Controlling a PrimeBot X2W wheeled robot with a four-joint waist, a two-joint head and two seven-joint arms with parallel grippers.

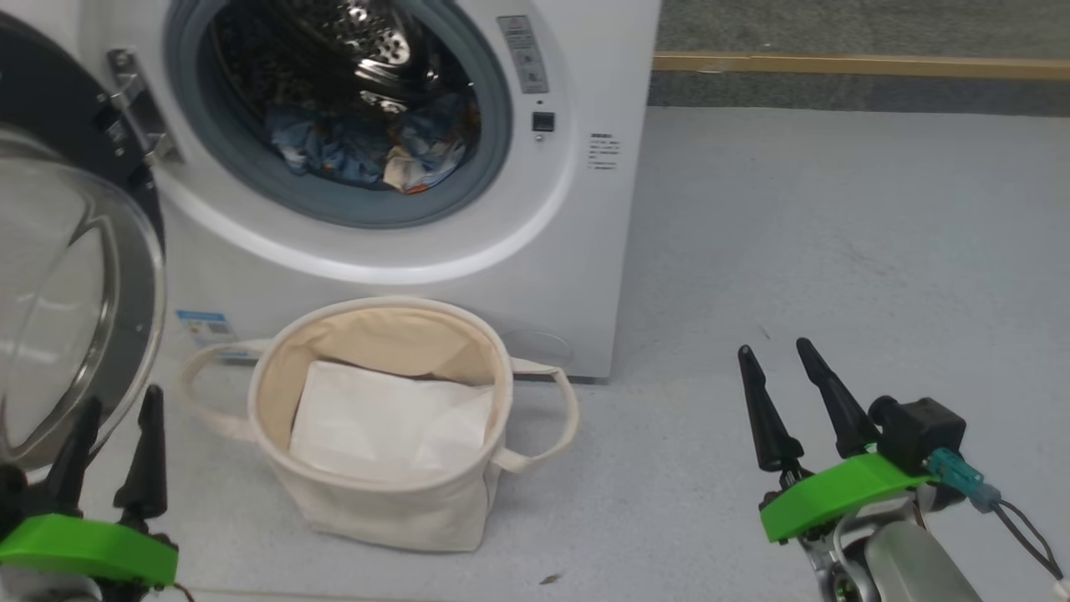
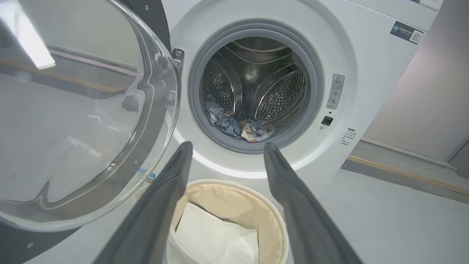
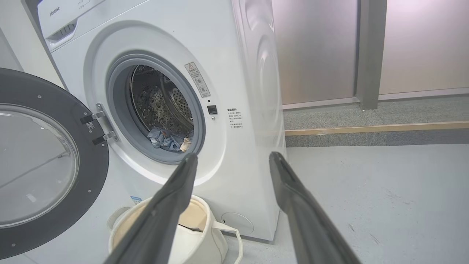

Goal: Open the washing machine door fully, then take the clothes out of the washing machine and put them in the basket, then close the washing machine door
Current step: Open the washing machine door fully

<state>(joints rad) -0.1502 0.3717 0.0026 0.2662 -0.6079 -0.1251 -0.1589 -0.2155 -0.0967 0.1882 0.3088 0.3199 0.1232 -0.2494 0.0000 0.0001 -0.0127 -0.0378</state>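
- Clothes (image 1: 359,155) lie inside the washing machine (image 1: 585,209), its door (image 1: 75,276) swung open.
- Basket (image 1: 393,510) stands before the washing machine.
- Left gripper (image 1: 119,400) and right gripper (image 1: 774,348): fingers spread apart.

- Washing machine (image 1: 535,251): top runs off the upper edge in the head view.
- Washing machine door (image 1: 79,276), swung to the left: its outer half is cut by the frame edge.
- Clothes (image 1: 368,159), low in the machine's drum: lower folds are hidden behind the grey seal (image 1: 334,205). Can't tell how many pieces.
- Printed text (image 1: 603,152), right of the machine's opening: too small to read.
- Blue sticker (image 1: 203,326), low on the machine's front: bottom edge is behind a handle of the basket (image 1: 393,510).
- White sheet (image 1: 393,418), in the basket before the machine: lower part is hidden by the canvas wall.
- Left gripper (image 1: 119,400): one finger overlaps the door's rim. Can't tell if they touch.
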